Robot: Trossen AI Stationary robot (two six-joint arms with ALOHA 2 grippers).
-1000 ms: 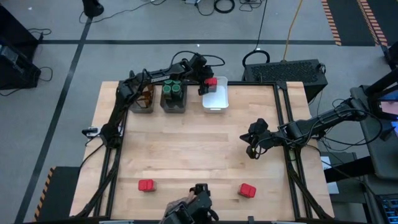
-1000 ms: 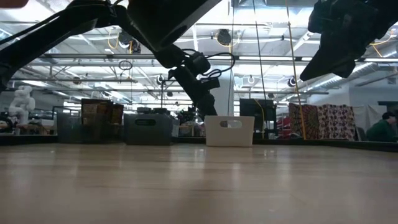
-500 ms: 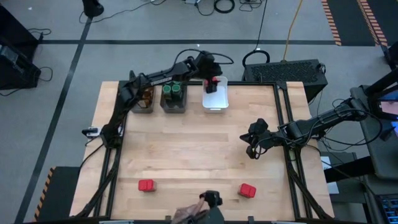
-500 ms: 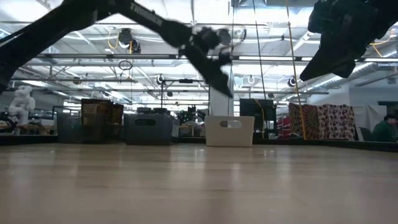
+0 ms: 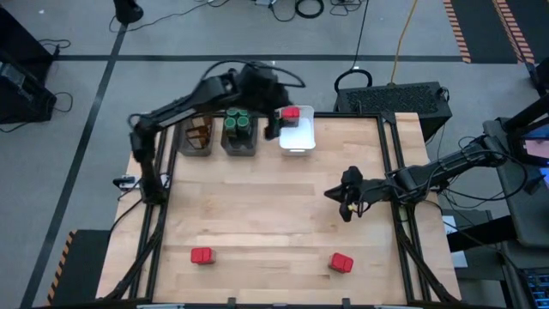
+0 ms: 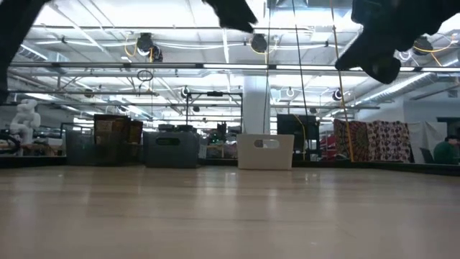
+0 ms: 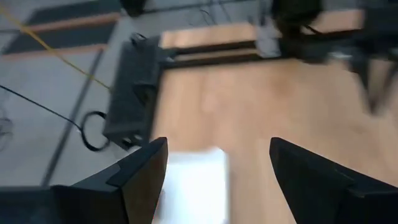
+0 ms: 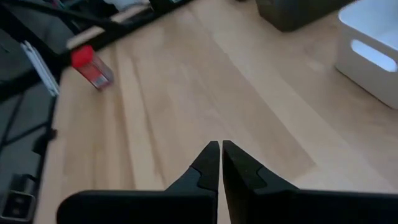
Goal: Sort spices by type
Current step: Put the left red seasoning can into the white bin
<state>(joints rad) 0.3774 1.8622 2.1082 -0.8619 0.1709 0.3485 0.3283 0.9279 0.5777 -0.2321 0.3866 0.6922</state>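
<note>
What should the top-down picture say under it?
Left hand open by the white bin holding one red tin; two red tins wait.

Bright and even from above, with only faint shadows on the table (image 5: 257, 206). Glaring strip lights (image 6: 180, 66) across the ceiling in the low view, arms there in black silhouette. Heavily smeared in the left wrist view, perhaps motion blur; white bin (image 7: 193, 186) washed out. Soft, slightly out of focus in the right wrist view.
</note>
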